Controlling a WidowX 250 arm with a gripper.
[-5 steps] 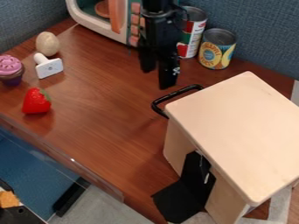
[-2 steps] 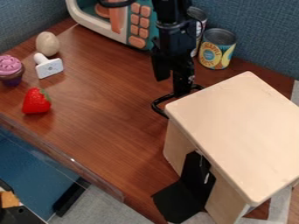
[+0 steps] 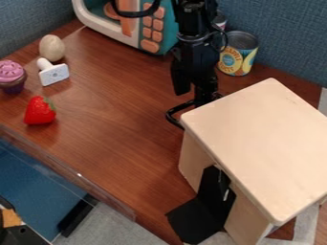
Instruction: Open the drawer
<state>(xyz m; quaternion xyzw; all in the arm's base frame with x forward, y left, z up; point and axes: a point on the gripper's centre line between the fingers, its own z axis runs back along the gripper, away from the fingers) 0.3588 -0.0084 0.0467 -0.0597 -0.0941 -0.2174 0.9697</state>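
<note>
Reddish-brown wood table (image 3: 115, 124), visible grain, slight sheen near the strawberry. Clear strip (image 3: 76, 177) runs along its lower-left edge. Past that edge, lower down: a blue surface (image 3: 35, 177), a black bar (image 3: 78, 215) and pale grey floor (image 3: 115, 227). Blue-grey fabric partition (image 3: 290, 43) stands behind the table, with more of the same fabric at upper left.

Wooden box (image 3: 256, 139) with the drawer sits on the right side of the table, its pale top angled toward the camera. Black handle (image 3: 171, 115) sticks out from its upper-left side. Drawer front is hidden under the top, so it sits shut. A black panel (image 3: 191, 222) lies at the box's lower-left side, partly on the table; grey-white strips show under the lower right.

Arm (image 3: 193, 21) comes in from the top edge. Claw (image 3: 194, 97) hangs down at the handle, released, fingers apart, one finger overlapping the handle's far part; contact cannot be confirmed.

Toy microwave (image 3: 115, 33) at the back, upper left. Yellow-blue can (image 3: 237, 60) right of the arm, another can (image 3: 221, 21) partly behind it. Left side: egg (image 3: 52, 48), white stamp-like block (image 3: 55, 74) just beside it, pink-topped cupcake (image 3: 11, 76), red strawberry (image 3: 39, 112) nearer the clear strip.
</note>
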